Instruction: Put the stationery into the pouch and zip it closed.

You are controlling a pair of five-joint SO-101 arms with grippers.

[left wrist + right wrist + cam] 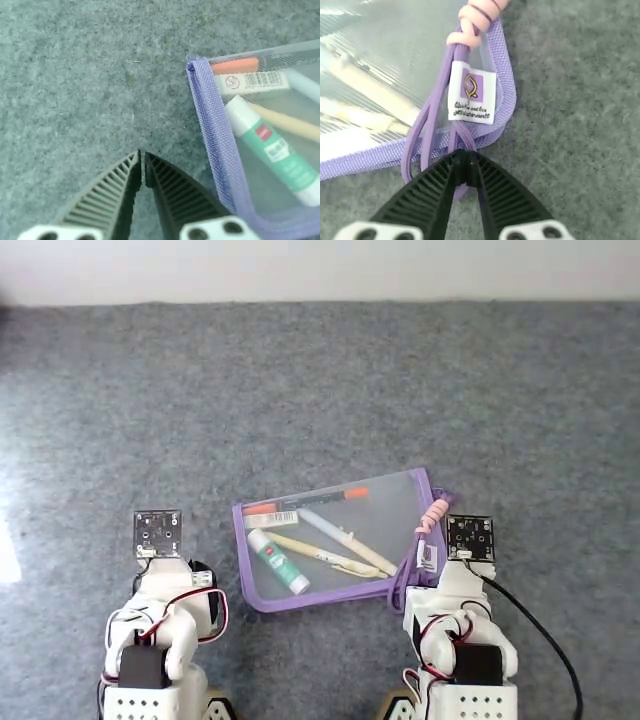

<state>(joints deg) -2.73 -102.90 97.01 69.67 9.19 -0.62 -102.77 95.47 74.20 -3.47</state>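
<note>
Clenched on nothing, jaws of the left gripper [142,167] hang over the grey worktop [300,380], just left of the purple-edged pouch [240,550]. The pouch lies between the arms and holds a glue stick [278,561], pens [345,540] and an orange marker [300,502]. At its right end, jaws of the right gripper [466,162] are clenched over the purple cord loop [427,125]; I cannot tell whether they pinch it.

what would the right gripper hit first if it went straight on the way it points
Most likely the purple cord at the tips of the right gripper, then the white tag on the pouch; height over the cord is unclear.
</note>
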